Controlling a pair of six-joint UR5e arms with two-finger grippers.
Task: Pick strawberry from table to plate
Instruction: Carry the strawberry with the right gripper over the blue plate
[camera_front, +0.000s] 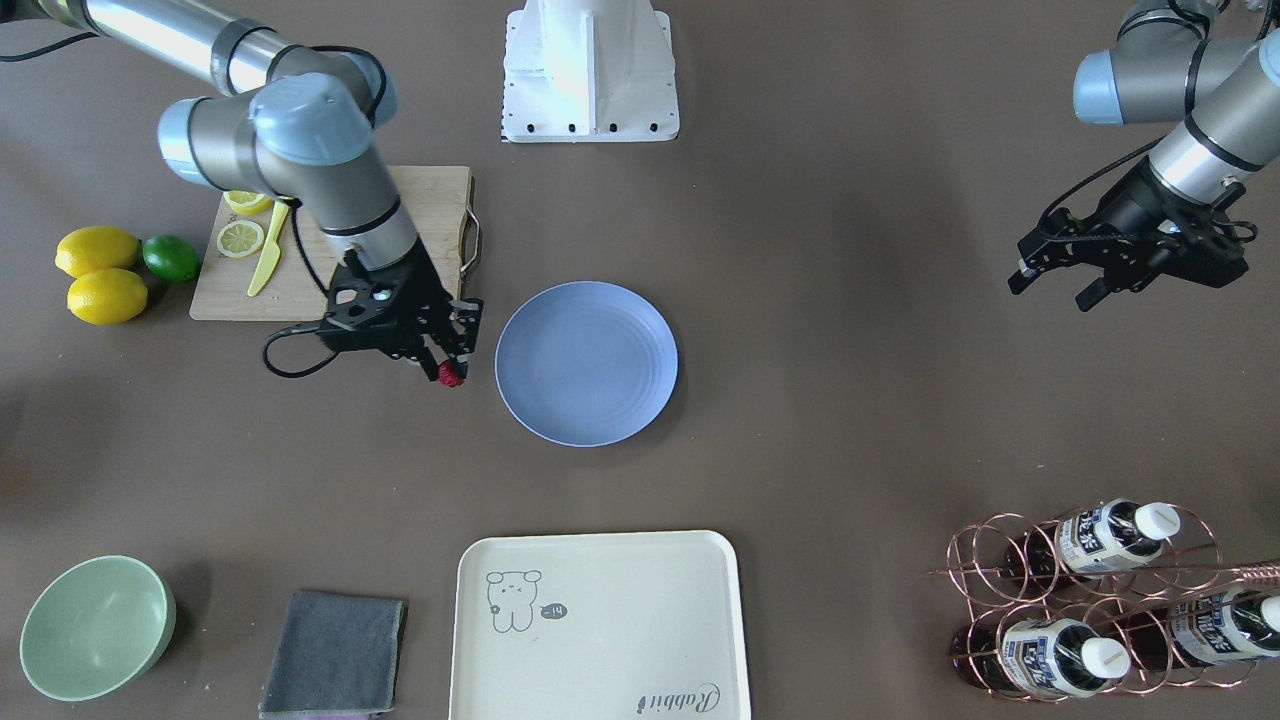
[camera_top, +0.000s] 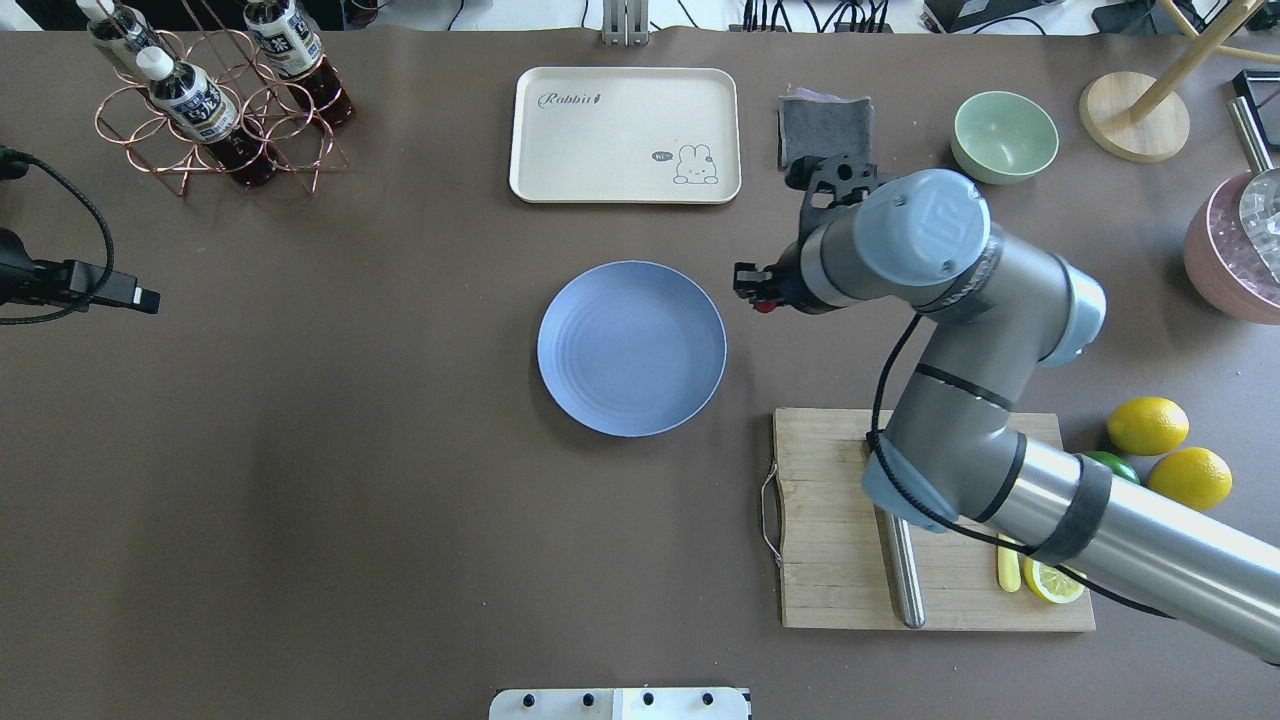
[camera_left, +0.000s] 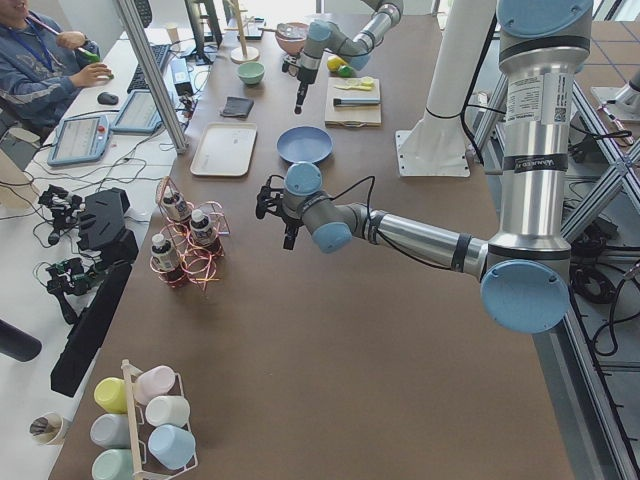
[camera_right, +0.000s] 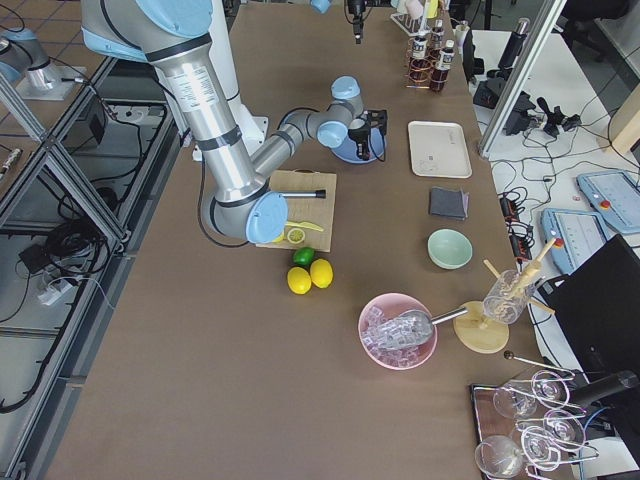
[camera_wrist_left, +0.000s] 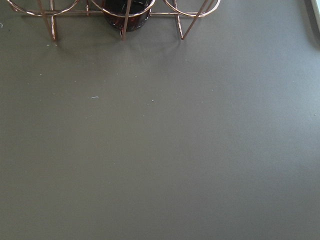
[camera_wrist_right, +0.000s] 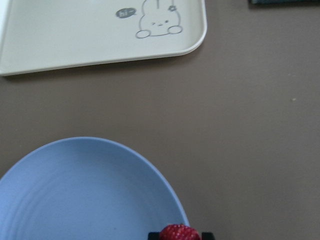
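The black two-finger right gripper (camera_front: 448, 367) is clamped on the tiny dark-red bumpy strawberry (camera_front: 451, 375) just left of the round blue-grey plate (camera_front: 586, 362) at mid-frame on the matte brown-grey table (camera_front: 850, 450) — the left gripper (camera_front: 1056, 285), upper right, has fingers apart.

You are in a robotics lab: robot arms (camera_left: 420, 236) stand at the table (camera_left: 400, 380), aluminium frame posts (camera_left: 150, 75) beside it, a teach pendant (camera_left: 78, 138), trailing cables (camera_right: 66, 243), and a person (camera_left: 35, 70) at a keyboard (camera_left: 135, 108).
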